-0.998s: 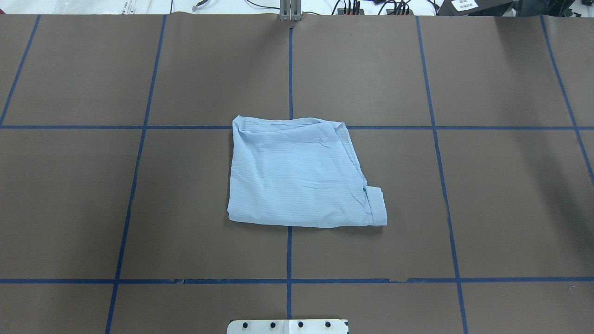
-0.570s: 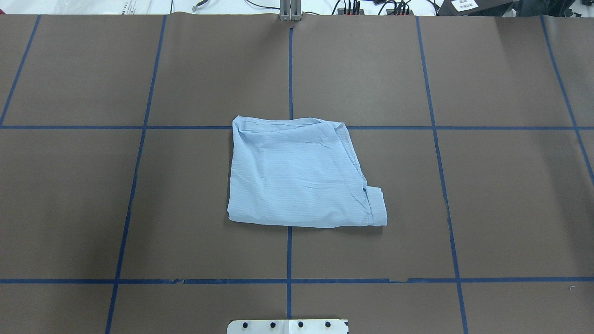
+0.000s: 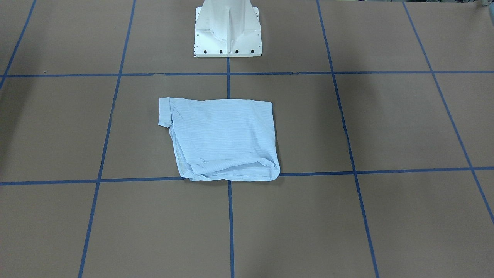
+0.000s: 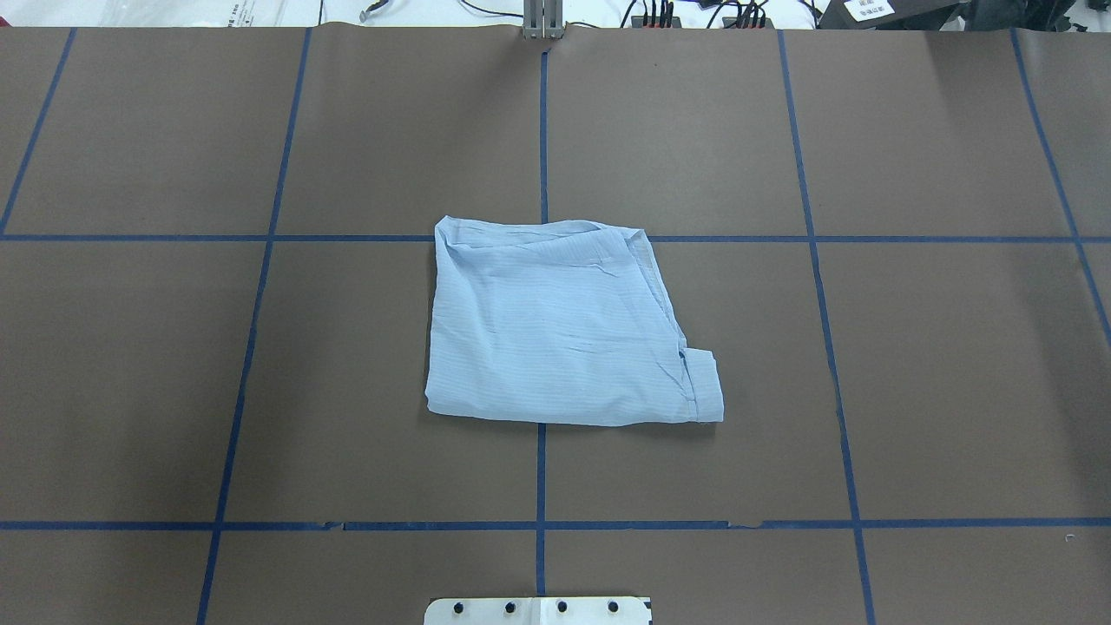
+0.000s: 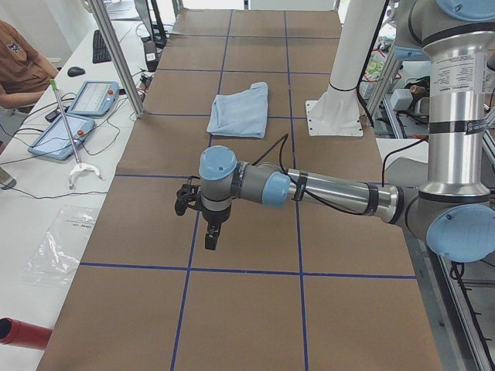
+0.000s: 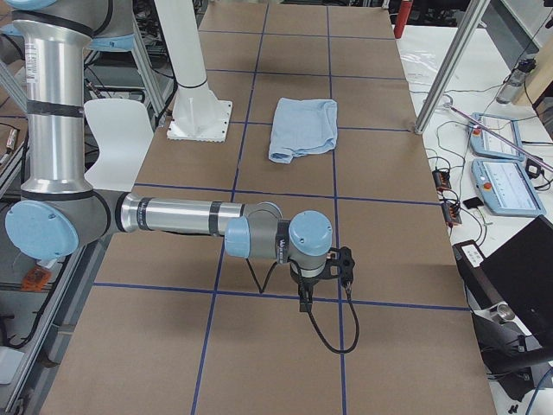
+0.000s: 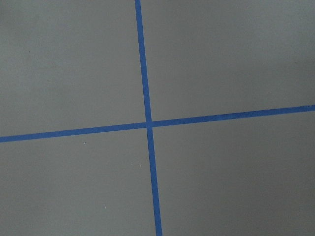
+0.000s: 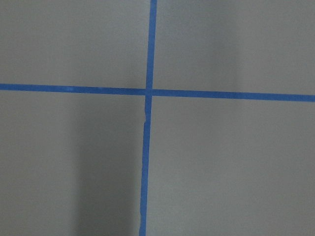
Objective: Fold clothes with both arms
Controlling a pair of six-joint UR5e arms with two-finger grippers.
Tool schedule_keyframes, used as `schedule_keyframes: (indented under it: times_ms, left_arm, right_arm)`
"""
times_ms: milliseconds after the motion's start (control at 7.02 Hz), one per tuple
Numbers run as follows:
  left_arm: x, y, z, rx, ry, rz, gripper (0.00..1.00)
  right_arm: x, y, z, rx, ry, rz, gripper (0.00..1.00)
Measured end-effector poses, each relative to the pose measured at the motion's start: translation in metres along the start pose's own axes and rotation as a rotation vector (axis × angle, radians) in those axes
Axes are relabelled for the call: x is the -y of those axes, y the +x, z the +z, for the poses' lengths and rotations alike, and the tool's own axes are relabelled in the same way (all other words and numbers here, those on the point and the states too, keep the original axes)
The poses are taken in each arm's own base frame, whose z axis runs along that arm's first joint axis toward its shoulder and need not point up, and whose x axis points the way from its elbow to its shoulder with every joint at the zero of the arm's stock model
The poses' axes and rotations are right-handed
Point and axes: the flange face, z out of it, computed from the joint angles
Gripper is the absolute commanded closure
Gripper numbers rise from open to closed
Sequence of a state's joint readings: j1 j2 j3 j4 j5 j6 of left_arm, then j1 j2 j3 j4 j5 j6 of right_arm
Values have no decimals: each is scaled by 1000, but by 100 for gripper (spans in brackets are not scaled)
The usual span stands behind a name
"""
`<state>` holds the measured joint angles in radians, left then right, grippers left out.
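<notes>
L claw (image 5: 209, 238), R claw (image 6: 304, 301), both well apart from 1 folded shirt (image 4: 564, 334)

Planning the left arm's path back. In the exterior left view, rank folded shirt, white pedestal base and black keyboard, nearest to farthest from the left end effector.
From the left end effector:
1. Folded shirt, mid-table, straight up the table.
2. White pedestal base, level with the shirt, further toward the robot's side.
3. Black keyboard, far back on the side bench.
</notes>
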<state>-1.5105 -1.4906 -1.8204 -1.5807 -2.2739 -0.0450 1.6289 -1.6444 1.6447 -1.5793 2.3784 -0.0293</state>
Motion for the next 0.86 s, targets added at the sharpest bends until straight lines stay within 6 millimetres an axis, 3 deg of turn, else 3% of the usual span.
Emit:
schedule_keyframes:
  times_ms: [428,855]
  left_arm:
    - [-15,-57,40,0,-38,73,0]
    - [-15,-67,49,1,-12,95,0]
  right_arm:
    - [-22,14,-10,30,1,80,0]
    - [-34,20,-18,46,22,94,0]
